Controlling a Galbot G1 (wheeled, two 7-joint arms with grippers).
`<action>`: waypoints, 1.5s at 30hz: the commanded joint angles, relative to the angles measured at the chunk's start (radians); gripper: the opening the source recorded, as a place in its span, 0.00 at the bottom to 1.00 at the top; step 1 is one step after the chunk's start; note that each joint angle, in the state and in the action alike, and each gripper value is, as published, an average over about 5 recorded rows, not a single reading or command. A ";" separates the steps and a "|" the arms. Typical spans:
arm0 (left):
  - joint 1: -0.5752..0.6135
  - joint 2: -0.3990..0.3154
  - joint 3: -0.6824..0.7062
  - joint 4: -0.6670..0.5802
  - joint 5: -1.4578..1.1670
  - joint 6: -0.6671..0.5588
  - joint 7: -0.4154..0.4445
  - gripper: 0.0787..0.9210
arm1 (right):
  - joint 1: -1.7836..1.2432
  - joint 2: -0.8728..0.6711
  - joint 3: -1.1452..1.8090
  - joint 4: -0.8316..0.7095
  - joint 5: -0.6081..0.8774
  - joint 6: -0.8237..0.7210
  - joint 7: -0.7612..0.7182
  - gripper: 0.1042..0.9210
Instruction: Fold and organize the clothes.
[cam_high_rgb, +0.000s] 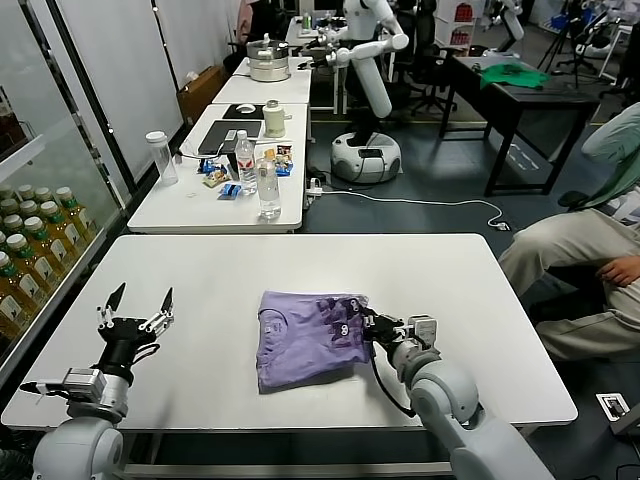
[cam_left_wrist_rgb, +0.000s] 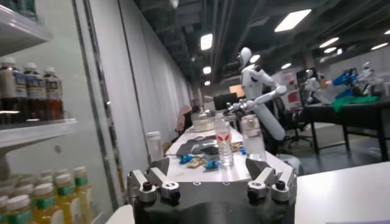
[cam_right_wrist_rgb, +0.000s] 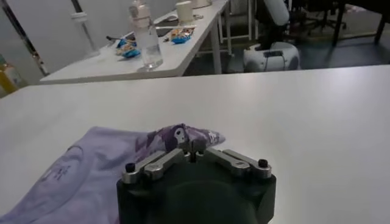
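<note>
T-shirt: your lavender T-shirt (cam_high_rgb: 308, 335) lies part-folded mid-table (cam_high_rgb: 480, 290)
Right pincer: (cam_high_rgb: 366, 322) clamped on its right edge
Left pincer: (cam_high_rgb: 139, 301) apart, raised, well left

The right gripper (cam_high_rgb: 364, 321) is covering part of the lavender T-shirt (cam_high_rgb: 300, 340) graphic near the table's (cam_high_rgb: 480, 290) middle; the print is staying too small to read.

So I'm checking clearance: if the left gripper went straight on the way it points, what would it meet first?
Probably nothing nearby: the open left gripper points upward and away over the bare table, though depth is unclear.
</note>
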 joint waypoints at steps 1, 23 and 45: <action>0.003 -0.022 0.046 0.054 0.018 -0.139 0.055 0.88 | -0.053 -0.061 0.091 0.000 -0.142 0.005 -0.102 0.04; -0.018 -0.028 0.032 0.043 0.048 -0.185 0.064 0.88 | -0.052 0.010 0.193 -0.019 -0.534 0.226 -0.131 0.79; -0.002 -0.037 0.000 0.062 0.032 -0.205 0.095 0.88 | 0.023 0.056 0.238 -0.123 -0.709 0.309 -0.230 0.88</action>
